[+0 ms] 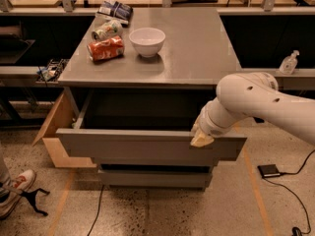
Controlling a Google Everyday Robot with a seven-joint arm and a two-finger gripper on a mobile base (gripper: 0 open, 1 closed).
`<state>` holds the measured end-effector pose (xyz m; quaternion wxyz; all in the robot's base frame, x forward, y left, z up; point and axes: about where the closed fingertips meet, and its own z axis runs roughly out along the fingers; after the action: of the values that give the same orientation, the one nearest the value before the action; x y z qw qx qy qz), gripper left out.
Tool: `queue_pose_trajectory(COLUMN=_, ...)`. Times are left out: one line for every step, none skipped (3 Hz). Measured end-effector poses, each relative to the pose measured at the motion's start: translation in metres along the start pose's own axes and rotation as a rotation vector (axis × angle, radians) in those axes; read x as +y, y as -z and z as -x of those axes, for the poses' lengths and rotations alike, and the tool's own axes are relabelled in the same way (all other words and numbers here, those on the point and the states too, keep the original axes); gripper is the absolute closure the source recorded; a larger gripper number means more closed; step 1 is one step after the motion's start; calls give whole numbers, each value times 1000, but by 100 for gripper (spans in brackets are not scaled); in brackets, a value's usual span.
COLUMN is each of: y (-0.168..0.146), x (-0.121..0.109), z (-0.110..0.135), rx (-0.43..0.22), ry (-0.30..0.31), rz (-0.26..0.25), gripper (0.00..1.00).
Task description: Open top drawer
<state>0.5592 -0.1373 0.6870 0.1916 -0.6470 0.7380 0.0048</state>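
Observation:
The top drawer (147, 146) is a wide matte grey drawer with a flat handleless front. It stands pulled out from the grey cabinet, and its dark inside shows behind the front. My gripper (201, 138) is at the top edge of the drawer front, toward its right end, at the tip of my white arm (251, 100). Two narrower grey drawer fronts (155, 177) sit closed below it.
On the cabinet top (197, 48) stand a white bowl (147, 41), a red can (105, 48) lying on its side, a pale can (107, 29) and a dark bag (114, 9). A plywood panel (56, 127) leans at the left. A shoe (15, 191) and cables lie on the floor.

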Motion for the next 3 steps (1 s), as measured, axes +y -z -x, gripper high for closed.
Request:
queue_pose_trajectory(y=9, x=32, z=-13, rx=30, ry=-11, rz=-15, gripper=100)
queue_pose_trajectory(y=9, x=32, z=-13, rx=30, ry=-11, rz=-15, gripper=100)
queue_pose_trajectory(y=9, x=32, z=-13, rx=30, ry=-11, rz=-15, gripper=100)
